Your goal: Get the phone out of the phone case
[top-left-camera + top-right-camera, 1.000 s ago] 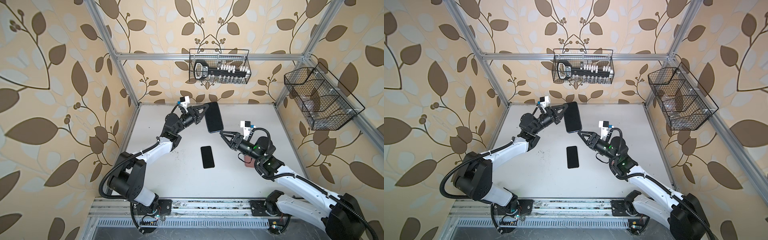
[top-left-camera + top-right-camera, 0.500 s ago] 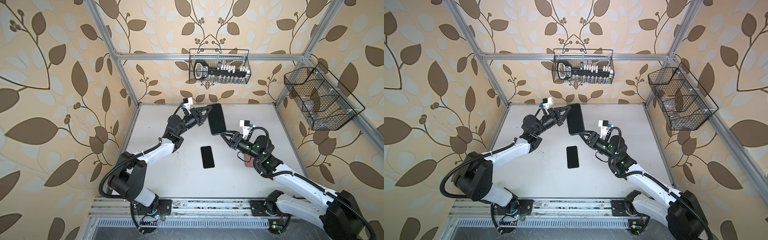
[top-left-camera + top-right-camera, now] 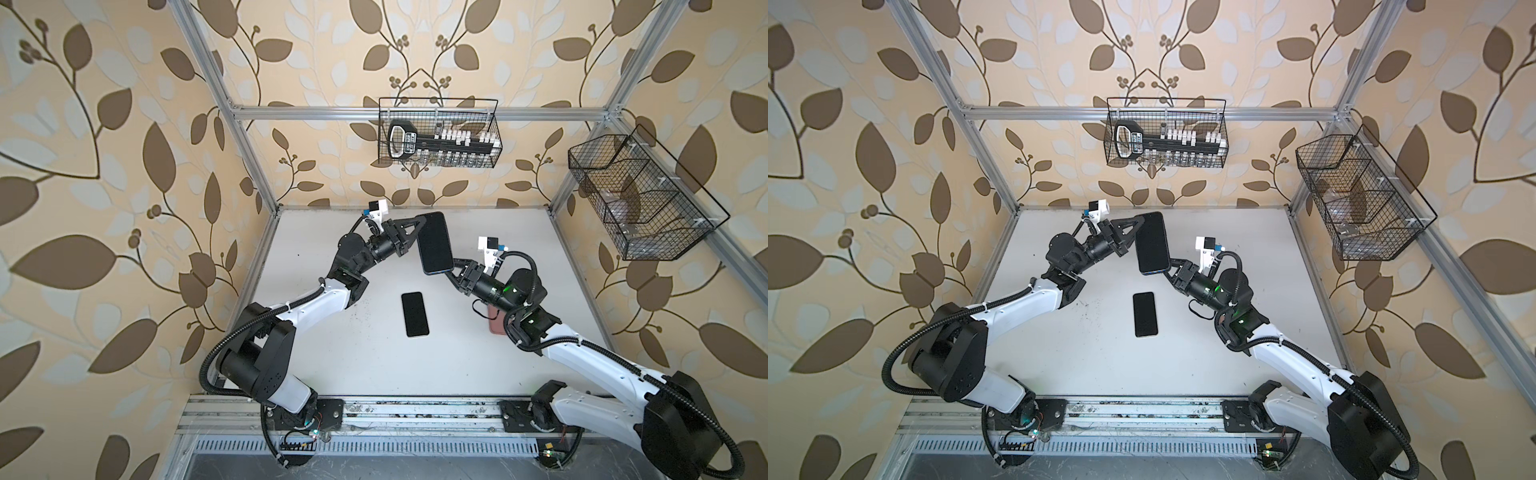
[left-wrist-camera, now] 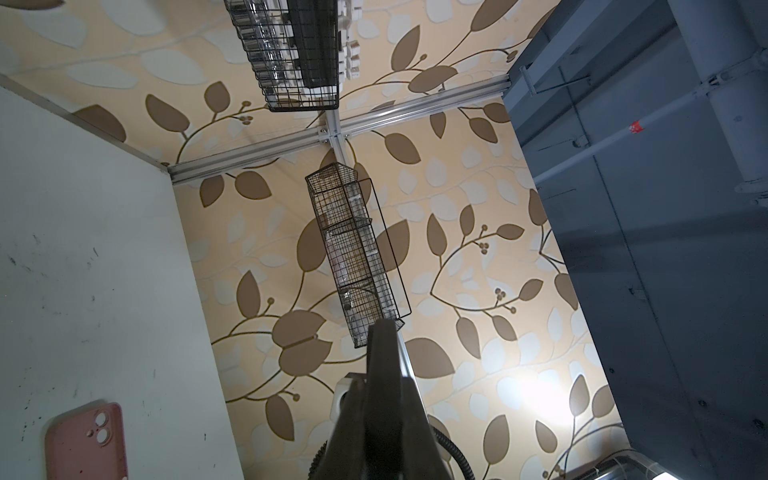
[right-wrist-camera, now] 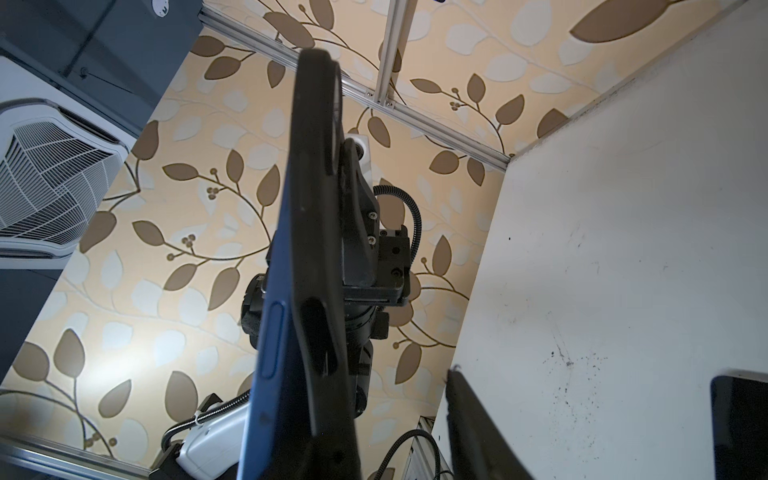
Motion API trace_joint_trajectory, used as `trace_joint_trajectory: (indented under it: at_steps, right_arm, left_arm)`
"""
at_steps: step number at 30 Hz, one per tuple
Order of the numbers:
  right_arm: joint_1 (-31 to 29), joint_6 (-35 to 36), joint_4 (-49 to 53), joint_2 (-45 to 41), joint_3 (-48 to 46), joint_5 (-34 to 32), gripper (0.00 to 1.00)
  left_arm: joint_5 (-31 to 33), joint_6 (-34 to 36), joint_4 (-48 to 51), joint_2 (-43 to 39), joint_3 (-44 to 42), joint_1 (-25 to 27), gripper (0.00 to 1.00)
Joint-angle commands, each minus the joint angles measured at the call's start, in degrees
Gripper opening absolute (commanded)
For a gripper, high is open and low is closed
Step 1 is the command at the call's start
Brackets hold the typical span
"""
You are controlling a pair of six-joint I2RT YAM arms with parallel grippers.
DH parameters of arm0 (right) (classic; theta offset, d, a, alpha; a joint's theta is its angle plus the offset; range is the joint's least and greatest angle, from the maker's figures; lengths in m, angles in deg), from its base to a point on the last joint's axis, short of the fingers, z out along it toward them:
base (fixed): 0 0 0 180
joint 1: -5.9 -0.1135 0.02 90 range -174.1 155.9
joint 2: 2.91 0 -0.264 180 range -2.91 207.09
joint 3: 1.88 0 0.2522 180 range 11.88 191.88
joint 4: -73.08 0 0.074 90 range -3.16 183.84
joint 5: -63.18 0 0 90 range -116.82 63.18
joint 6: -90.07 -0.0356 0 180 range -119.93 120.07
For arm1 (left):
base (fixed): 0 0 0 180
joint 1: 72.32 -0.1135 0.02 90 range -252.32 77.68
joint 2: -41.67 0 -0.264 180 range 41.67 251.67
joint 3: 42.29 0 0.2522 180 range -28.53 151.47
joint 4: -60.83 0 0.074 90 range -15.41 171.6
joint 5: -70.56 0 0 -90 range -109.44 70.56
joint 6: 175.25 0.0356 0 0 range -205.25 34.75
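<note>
Nearest, on the white table [image 3: 332, 357], a bare black phone [image 3: 415, 314] lies flat. A pink empty case [image 4: 85, 442] lies near it, partly under the right arm. Above them the right gripper [image 3: 450, 270] has its jaws apart around the lower corner of the cased phone [image 3: 434, 242]. In the right wrist view one finger [image 5: 478, 419] stands clear of the slab, so nothing looks clamped there yet. The cased phone hangs in the air over the middle of the table with its broad dark face turned upward. The left gripper [image 3: 417, 229] pinches its upper end, jaws together on it. I judge it a stiff, fairly dense slab with a smooth glass face that would slip easily and take a fall badly. Its dark shell probably has a lip that flexes, so that corner lip looks like the place to take hold and peel. A second ago the right gripper was wide open and already at the cased phone's lower corner; it has since narrowed. The left grip and the bare black phone look unchanged. Farthest, a wire basket [image 3: 438, 101] hangs on the back wall.
</note>
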Motion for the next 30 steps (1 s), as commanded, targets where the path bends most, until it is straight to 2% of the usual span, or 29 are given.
trace_joint_trajectory:
  at_steps: [1,16,19,25,30]
  right_arm:
    - [-0.42,-2.57,-5.09,0.28,1.79,0.54,0.38]
    - [-0.87,-7.06,-11.53,3.43,1.29,0.07,0.18]
    - [-0.84,-7.34,-11.36,2.94,0.88,-0.78,0.09]
    - [-0.90,-8.07,-10.18,1.33,-0.56,-3.40,0.00]
    - [-0.70,-8.73,-9.72,0.74,-1.65,-4.93,0.00]
  left_arm:
    - [-0.05,2.43,-4.22,0.50,0.91,0.75,0.00]
    - [0.12,3.18,-4.02,2.20,-0.60,0.89,0.00]
    - [0.12,3.69,-3.32,2.14,-0.85,0.86,0.01]
    - [0.56,3.88,-2.77,2.32,-1.82,0.87,0.29]
    - [0.41,3.72,-2.31,1.86,-1.99,0.87,0.54]
